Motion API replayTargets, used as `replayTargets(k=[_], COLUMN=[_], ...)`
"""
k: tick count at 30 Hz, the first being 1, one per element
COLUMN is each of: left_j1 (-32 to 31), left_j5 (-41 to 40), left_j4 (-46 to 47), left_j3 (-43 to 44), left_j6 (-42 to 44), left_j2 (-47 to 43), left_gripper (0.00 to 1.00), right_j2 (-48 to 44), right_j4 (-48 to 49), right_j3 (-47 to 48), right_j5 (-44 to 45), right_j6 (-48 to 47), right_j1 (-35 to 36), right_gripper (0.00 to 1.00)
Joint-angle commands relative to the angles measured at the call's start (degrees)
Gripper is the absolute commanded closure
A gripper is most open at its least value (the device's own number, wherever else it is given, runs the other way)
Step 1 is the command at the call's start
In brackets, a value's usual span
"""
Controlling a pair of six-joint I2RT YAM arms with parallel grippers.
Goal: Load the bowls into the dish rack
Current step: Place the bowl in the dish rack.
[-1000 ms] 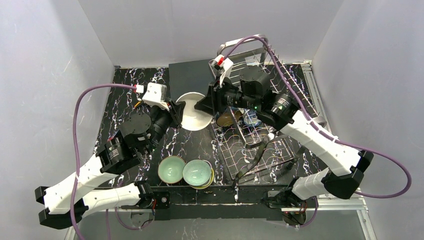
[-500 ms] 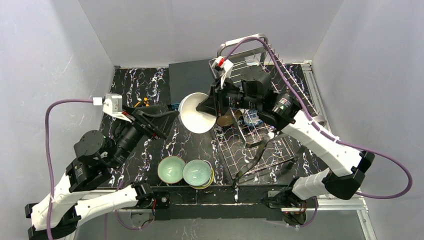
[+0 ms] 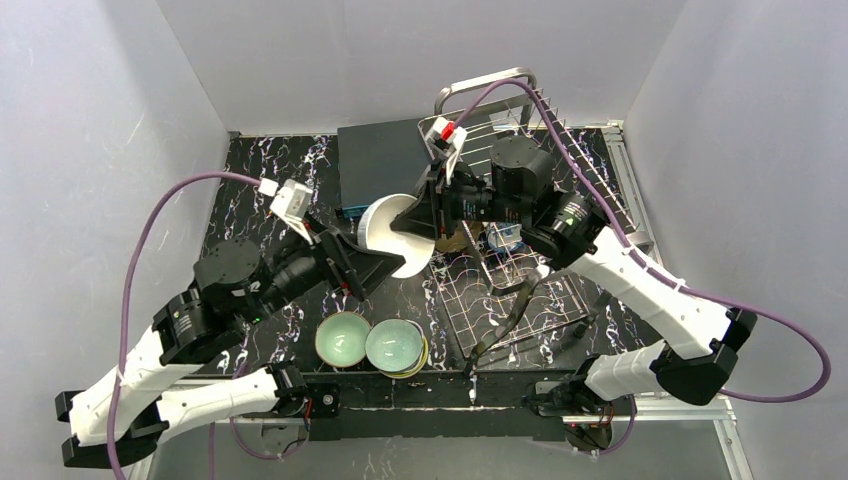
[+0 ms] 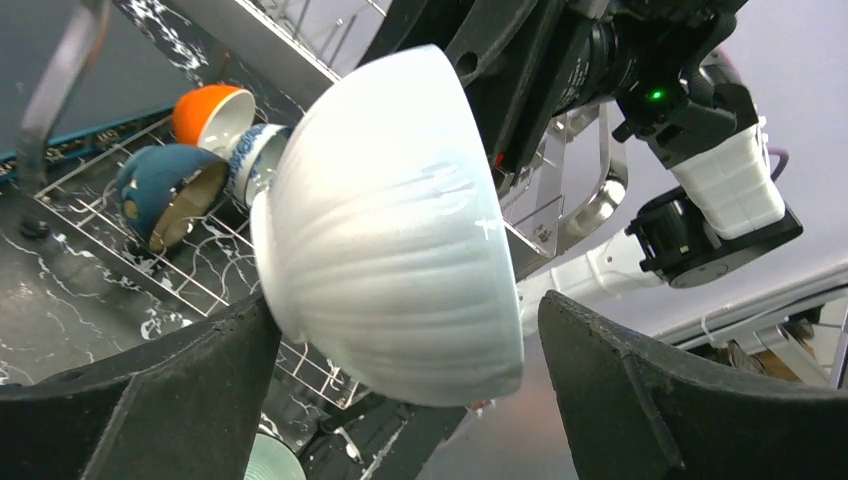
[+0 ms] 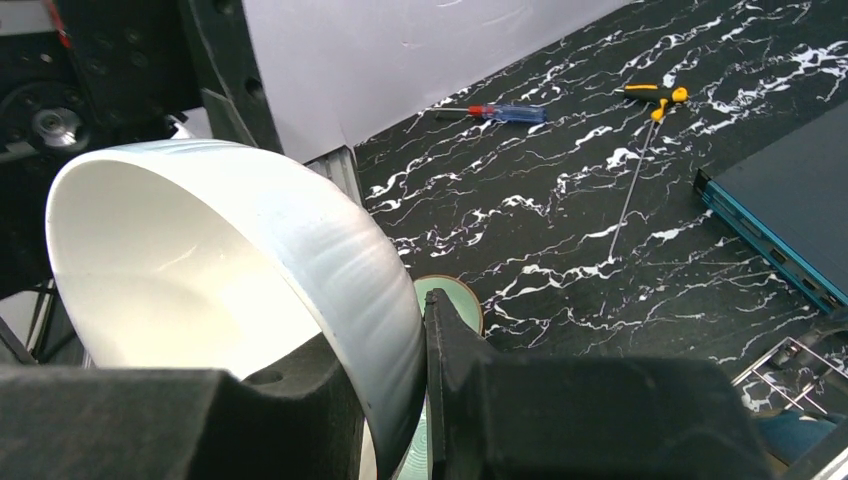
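Observation:
A large white ribbed bowl [image 3: 393,236] hangs tilted in the air just left of the dish rack [image 3: 500,310]. My right gripper [image 3: 422,213] is shut on its rim, one finger inside and one outside [image 5: 415,310]. My left gripper [image 3: 368,266] is open below the bowl, its jaws standing wide on either side of the bowl [image 4: 390,220] without touching it. In the rack lie an orange bowl [image 4: 215,110], a dark blue bowl [image 4: 165,190] and a blue-patterned bowl [image 4: 250,160]. Two pale green bowls [image 3: 343,337] [image 3: 393,345] sit at the table's near edge, the right one stacked on a yellowish bowl.
A flat dark-teal box [image 3: 380,165] lies behind the white bowl at the table's back. A blue-handled screwdriver [image 5: 495,112] and a yellow-handled tool [image 5: 650,95] lie on the black marbled table at the far left. The rack's loop handle [image 3: 485,80] rises at the back.
My left gripper opened and let go of the white bowl, drew back left, then swung in again under it. My right gripper stayed shut on the rim and holds the bowl alone.

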Motion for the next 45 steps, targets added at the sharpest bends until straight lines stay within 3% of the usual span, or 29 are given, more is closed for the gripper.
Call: replayTargets(k=[1, 6, 10, 14, 16, 17, 23, 27, 36, 45], left_j1=[-0.06, -0.05, -0.04, -0.09, -0.07, -0.06, -0.05, -0.04, -0.05, -0.07], left_j5=[6.16, 6.29, 5.31, 3.77, 3.59, 3.49, 2.83, 0.92, -4.01, -1.33], left_j4=[2.53, 1.27, 3.28, 4.52, 4.44, 4.19, 2.99, 2.89, 3.84, 18.09], left_j3=[1.17, 2.65, 0.92, -0.58, -0.73, -0.65, -0.16, -1.92, -9.95, -20.84], left_j6=[-2.72, -3.82, -4.03, -4.2, -3.99, -3.93, -2.3, -1.11, 1.74, 4.62], left_j2=[2.48, 4.47, 2.9, 1.35, 1.39, 1.52, 2.72, 2.04, 1.31, 9.27], left_gripper=[0.07, 0.16, 0.34, 0.68, 0.92, 1.0, 1.0, 1.0, 1.0, 1.0], right_j2=[-2.47, -2.91, -2.9, -2.74, -2.78, -2.77, -4.01, -5.51, -7.68, -9.17], right_j4=[6.86, 6.66, 6.43, 6.34, 6.37, 6.33, 6.99, 7.83, 8.1, 6.79], right_j3=[0.73, 0.37, 0.24, 0.24, 0.16, 0.16, -0.64, -1.56, -2.54, -2.83], right_j5=[-3.01, -2.67, -2.41, -2.2, -1.82, -1.56, 0.72, 2.79, 5.71, 8.15], right_j6=[-0.31, -0.75, -1.04, -1.21, -1.21, -1.23, -1.26, -1.3, -1.75, -2.69], right_j1=[-0.3, -0.26, -0.27, -0.27, -0.29, -0.22, -0.23, -0.26, -0.28, -0.22], right_gripper=[0.99, 0.99, 0.99, 0.99, 0.91, 0.85, 0.35, 0.15, 0.07, 0.06])
